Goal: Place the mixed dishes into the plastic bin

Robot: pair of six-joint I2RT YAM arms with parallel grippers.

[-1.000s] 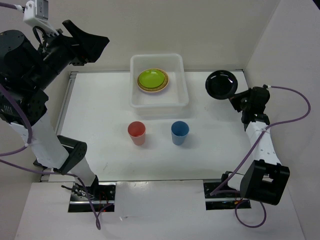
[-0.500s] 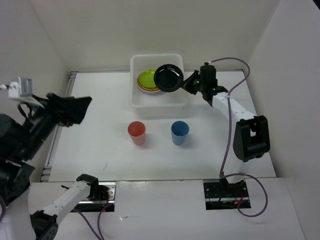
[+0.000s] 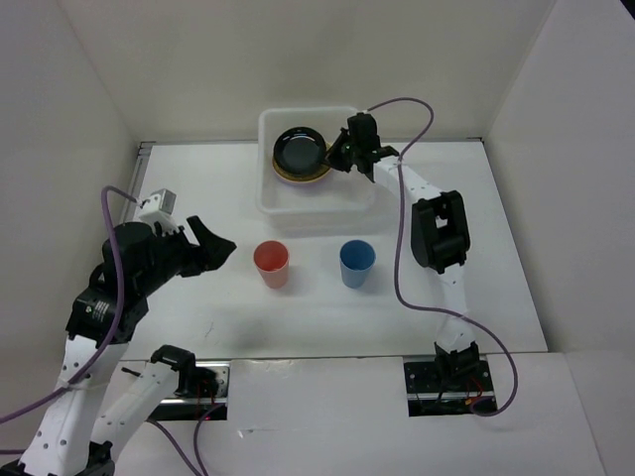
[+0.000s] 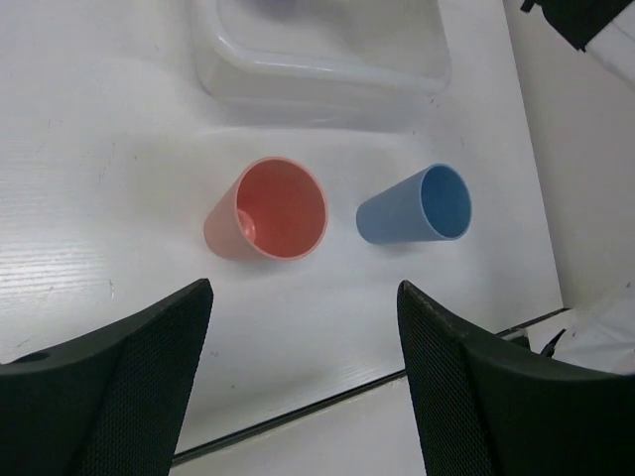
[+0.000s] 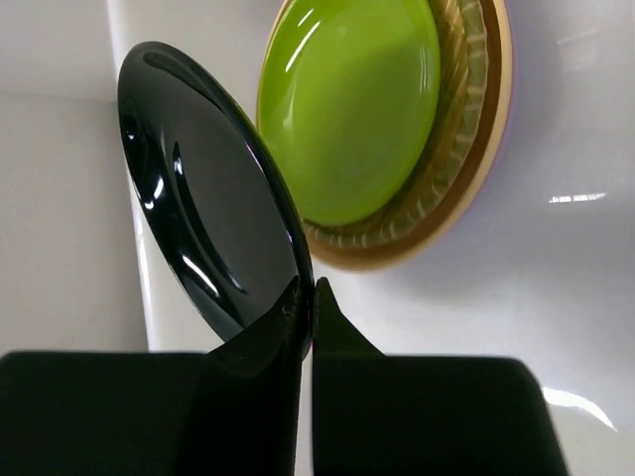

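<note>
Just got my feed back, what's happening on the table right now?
The right end effector grips the black plate by its rim, tilted over the green plate and wicker plate stacked in the plastic bin. The left end effector hangs open near the coral-red cup and blue cup, both upright on the table outside it.

Text, labels, brands, numbers, signs: none legible in any view. Surfaces seen, all plain and unmarked: red cup (image 4: 268, 210), blue cup (image 4: 412, 208), black plate (image 5: 198, 198), green plate (image 5: 347, 99), plastic bin (image 3: 316, 210), table (image 3: 298, 317).
</note>
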